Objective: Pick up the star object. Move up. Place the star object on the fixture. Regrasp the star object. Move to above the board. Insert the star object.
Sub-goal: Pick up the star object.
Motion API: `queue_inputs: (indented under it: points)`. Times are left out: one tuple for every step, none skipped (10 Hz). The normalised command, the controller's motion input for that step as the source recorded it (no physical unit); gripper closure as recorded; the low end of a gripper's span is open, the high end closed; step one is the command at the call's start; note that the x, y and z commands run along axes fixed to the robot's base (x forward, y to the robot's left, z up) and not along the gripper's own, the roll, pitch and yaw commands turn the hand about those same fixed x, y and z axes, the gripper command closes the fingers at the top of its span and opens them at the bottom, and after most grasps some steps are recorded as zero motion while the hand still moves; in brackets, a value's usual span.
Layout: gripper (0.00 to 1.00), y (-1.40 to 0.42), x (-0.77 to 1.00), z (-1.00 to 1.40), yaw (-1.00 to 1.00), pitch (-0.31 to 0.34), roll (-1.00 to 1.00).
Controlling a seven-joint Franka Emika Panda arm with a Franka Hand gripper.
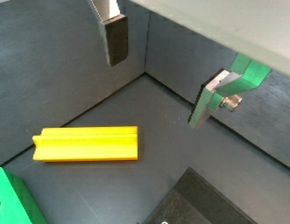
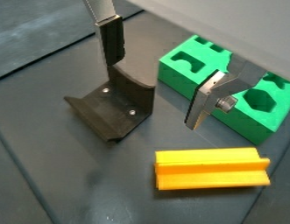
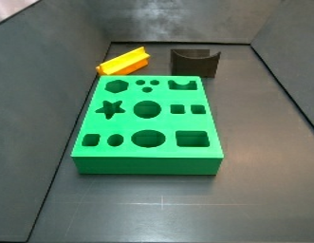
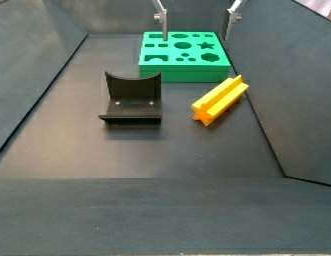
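Observation:
The star object [image 3: 122,63] is a yellow-orange prism lying flat on the dark floor beside the board [image 3: 149,123], a green slab with shaped holes. It shows in both wrist views [image 1: 88,144] [image 2: 211,169] and in both side views [image 4: 219,98]. The fixture [image 4: 132,98] [image 2: 112,105], a dark bracket with a curved notch, stands on the floor near the board's [image 4: 188,53] short edge. My gripper [image 4: 197,15] hangs high above the floor, open, with nothing between its fingers [image 1: 116,39] [image 2: 203,103]. It is apart from the star object.
Dark grey walls [image 4: 48,60] box in the floor on all sides, sloping outward. The star object lies close to one side wall [image 4: 268,90]. A corner of the board [image 1: 12,201] and an edge of the fixture [image 1: 211,206] show in a wrist view.

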Motion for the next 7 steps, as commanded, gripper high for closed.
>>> queue_inputs:
  points:
    - [0.0,-0.03,0.0,-0.17,-1.0,0.003,0.08]
    - [0.0,-0.04,-0.01,-0.18,-1.0,0.003,0.08]
    - [0.0,-0.07,0.0,-0.25,-1.0,0.0,0.05]
    - [0.0,-0.13,0.0,-0.34,-0.98,0.0,0.01]
    - [0.0,-0.23,0.0,-0.48,-0.9,0.0,0.0]
    - [0.0,-0.28,-0.08,-0.63,-0.81,-0.11,-0.02]
    - [0.0,-0.46,-0.22,-0.69,-0.53,-0.06,-0.13]
